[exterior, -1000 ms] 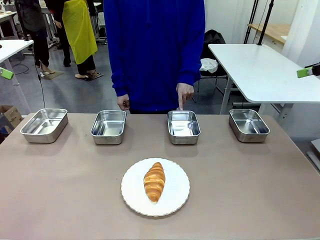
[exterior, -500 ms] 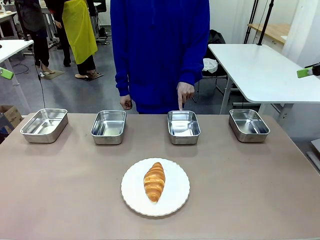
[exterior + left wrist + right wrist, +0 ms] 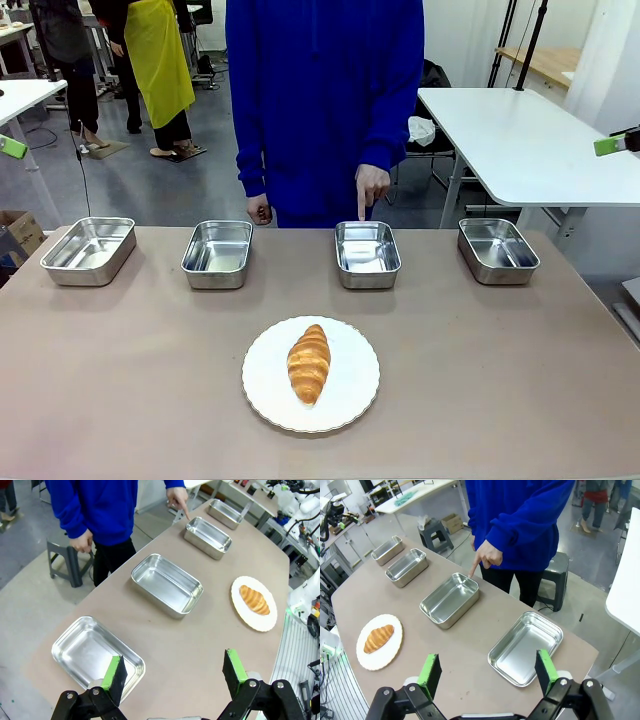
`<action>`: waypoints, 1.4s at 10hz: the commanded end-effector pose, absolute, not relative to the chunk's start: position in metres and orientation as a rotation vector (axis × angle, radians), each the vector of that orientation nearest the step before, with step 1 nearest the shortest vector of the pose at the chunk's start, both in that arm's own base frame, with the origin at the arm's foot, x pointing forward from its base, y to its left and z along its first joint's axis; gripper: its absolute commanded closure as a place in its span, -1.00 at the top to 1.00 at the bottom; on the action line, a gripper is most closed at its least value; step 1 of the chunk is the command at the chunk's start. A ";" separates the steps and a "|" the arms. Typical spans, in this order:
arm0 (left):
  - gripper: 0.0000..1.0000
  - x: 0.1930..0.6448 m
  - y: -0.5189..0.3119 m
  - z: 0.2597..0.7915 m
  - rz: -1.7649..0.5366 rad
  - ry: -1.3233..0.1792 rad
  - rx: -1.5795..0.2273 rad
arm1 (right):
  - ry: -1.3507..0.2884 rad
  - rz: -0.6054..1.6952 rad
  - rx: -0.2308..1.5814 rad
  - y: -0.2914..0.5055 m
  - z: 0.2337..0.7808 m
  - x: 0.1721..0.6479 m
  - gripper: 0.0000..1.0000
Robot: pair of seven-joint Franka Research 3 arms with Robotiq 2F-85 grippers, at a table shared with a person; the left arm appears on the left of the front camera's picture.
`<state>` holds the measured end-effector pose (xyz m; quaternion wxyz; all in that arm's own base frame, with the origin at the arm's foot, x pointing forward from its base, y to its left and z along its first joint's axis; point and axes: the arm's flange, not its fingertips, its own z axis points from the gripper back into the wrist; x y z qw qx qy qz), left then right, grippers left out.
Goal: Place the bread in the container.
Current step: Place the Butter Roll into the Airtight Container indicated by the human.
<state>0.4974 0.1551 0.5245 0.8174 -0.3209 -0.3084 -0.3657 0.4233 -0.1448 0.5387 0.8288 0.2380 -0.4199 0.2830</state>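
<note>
Four shallow stainless-steel pans stand in a row along the far edge of the brown table (image 3: 120,400), well apart from one another. Counting from the robot's left they are the first pan (image 3: 88,250), the second pan (image 3: 217,253), the third pan (image 3: 367,253) and the fourth pan (image 3: 498,250), each with its bottom bare. A person in a blue top stands at the far side. The person's pointing hand (image 3: 371,188) hangs over the far rim of the third pan, index finger straight down; whether the fingertip touches the rim cannot be told. The person's other hand (image 3: 259,209) is loosely curled just beyond the table edge, near the second pan. The croissant (image 3: 309,363) lies lengthwise in the middle of a round white plate (image 3: 270,400) on the near half of the table, in line with the gap between the second and third pans and well apart from both. The left gripper (image 3: 175,669) hovers high above the table's left end, its green-padded claw spread wide and holding nothing, with the first pan below it. The right gripper (image 3: 487,672) hangs above the right end, over the fourth pan, its claw wide open and holding nothing.
</note>
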 end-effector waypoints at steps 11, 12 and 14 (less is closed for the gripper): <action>1.00 0.497 0.155 0.525 -0.782 -0.659 -0.693 | -0.511 0.169 0.213 0.199 0.593 0.363 1.00; 1.00 0.497 0.155 0.525 -0.782 -0.659 -0.693 | -0.470 0.105 0.160 0.238 0.572 0.361 1.00; 1.00 0.497 0.155 0.525 -0.782 -0.659 -0.693 | -0.418 0.008 0.094 0.292 0.522 0.367 1.00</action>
